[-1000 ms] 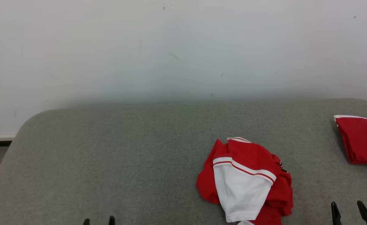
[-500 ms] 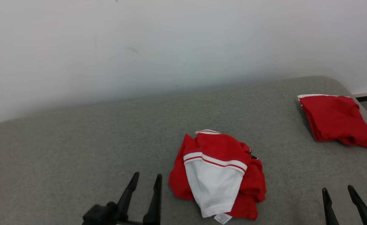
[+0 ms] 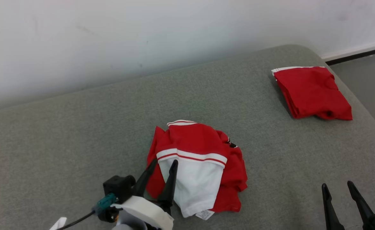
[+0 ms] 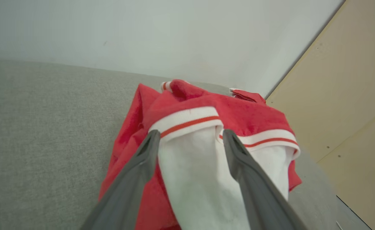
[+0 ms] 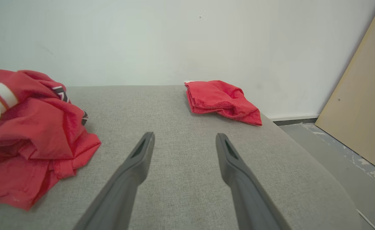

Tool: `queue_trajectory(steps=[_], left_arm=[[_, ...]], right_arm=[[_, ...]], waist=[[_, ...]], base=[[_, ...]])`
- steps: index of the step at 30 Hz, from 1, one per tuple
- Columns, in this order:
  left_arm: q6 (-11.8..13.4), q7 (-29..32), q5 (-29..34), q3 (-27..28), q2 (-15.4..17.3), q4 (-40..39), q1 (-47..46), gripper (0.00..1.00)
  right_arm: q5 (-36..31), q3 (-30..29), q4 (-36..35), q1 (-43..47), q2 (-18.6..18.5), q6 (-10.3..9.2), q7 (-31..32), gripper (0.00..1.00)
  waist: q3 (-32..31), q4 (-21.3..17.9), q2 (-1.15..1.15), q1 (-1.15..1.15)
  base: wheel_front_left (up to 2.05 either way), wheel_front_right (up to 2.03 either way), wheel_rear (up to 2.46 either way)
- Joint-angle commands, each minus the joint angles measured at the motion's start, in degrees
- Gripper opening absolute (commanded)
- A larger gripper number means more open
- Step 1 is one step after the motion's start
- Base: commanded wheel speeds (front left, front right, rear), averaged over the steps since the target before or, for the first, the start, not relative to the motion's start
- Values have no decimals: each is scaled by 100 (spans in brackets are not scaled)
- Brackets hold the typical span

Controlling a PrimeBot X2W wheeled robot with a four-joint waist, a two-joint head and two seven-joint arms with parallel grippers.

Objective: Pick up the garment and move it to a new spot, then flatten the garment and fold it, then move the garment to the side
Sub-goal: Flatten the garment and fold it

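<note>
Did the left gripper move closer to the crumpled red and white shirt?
Yes. The left gripper came forward and right, toward the crumpled shirt, which lay well apart from it before; its open fingers now reach the shirt's white part.

Setting: bare test room or workshop corner, not a furnished home.
Evidence:
- Plain white wall (image 3: pixel 110 32), scuffed and marked.
- Wide grey fabric-covered pad (image 3: pixel 63 134) with rounded corners, its far edge against the wall.
- Grey concrete floor (image 5: pixel 328 153) to the right, flecked with pale paint.
- Dark skirting strip (image 3: pixel 356 55) at the wall's foot.
- Large tan board (image 5: pixel 360 105) at far right, unpainted.
</note>
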Motion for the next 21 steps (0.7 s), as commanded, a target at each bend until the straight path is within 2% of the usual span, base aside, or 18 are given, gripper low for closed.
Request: queue_trajectory(steps=[1,9,16,17,18,19,20,21], left_arm=[[5,0,-54,48,31,108,-101,100],[-9,0,43,223,30,414,-246,100],[-132,0,-346,76,30,242,-288,100],[-132,0,-418,57,30,205,-287,88],[-145,0,-479,34,29,171,-292,50],[-153,0,-533,24,29,137,-298,42],[-159,0,-560,15,31,120,-299,28],[-167,0,-585,-9,30,120,-301,5]], right_arm=[[36,-13,9,-73,12,-12,6,100],[9,-71,8,-120,32,-12,6,100],[13,-2,31,-176,29,-12,6,100],[17,4,35,-170,26,-12,6,100],[21,10,39,-164,20,-12,6,100],[23,13,43,-159,13,-12,6,100],[24,19,48,-152,6,-12,6,100],[25,22,55,-145,-1,-12,6,100]], waist=[[142,-134,0,0],[246,-184,0,0],[258,-176,0,0],[255,-174,0,0],[252,-170,0,0],[249,-167,0,0],[244,-166,0,0],[240,-164,0,0]], base=[[0,0,0],[0,0,0],[0,0,0],[0,0,0],[0,0,0],[0,0,0],[0,0,0],[0,0,0]])
